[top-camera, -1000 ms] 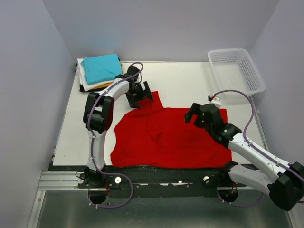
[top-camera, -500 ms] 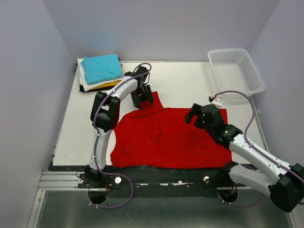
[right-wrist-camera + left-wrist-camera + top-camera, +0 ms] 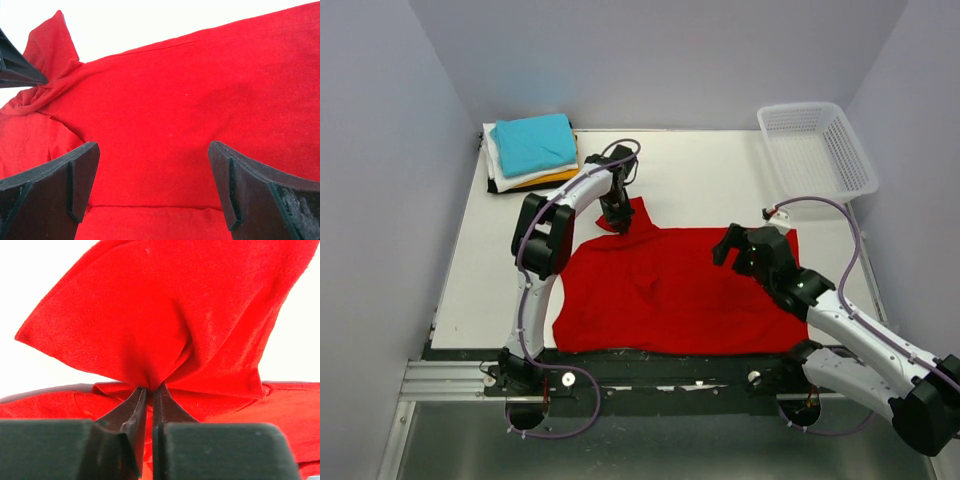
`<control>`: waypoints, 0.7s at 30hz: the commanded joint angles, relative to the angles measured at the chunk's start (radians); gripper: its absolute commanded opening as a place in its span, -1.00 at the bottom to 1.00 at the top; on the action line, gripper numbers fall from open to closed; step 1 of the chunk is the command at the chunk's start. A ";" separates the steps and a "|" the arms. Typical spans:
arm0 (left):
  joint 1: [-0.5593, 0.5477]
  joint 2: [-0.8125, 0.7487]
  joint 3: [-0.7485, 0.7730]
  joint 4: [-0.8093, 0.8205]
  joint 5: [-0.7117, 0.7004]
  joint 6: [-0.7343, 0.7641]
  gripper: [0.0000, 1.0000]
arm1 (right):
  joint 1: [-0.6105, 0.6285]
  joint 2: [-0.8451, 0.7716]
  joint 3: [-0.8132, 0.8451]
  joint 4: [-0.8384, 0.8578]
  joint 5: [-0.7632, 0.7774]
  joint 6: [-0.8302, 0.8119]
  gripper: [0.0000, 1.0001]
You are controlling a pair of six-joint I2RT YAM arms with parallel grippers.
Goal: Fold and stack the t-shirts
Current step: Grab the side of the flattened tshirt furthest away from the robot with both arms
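Arm on left (image 3: pixel 570 195) stretched forward, left fingers (image 3: pixel 127 425) pinched on sleeve of red shirt (image 3: pixel 660 290), right fingers (image 3: pixel 60 185) spread wide, empty

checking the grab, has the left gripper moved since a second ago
Yes. The left gripper has shifted nearer, away from the folded stack, and pinches the red shirt.

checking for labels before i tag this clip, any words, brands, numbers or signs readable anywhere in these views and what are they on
None: no text can be read in any view.
red t-shirt: plain cloth, no print or tag showing.
folded stack of t-shirts: plain colours, no lettering visible.
white basket: bare lattice, no label seen.
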 commanded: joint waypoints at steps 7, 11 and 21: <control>0.004 0.063 0.131 -0.004 0.014 0.175 -1.00 | 0.004 0.004 -0.012 0.002 0.076 -0.006 1.00; -0.001 0.034 0.106 0.035 0.035 0.253 -1.00 | 0.004 0.041 0.013 -0.024 0.132 0.005 1.00; -0.071 -0.180 -0.089 0.200 -0.048 0.310 -1.00 | 0.004 0.083 0.030 -0.006 0.103 -0.001 1.00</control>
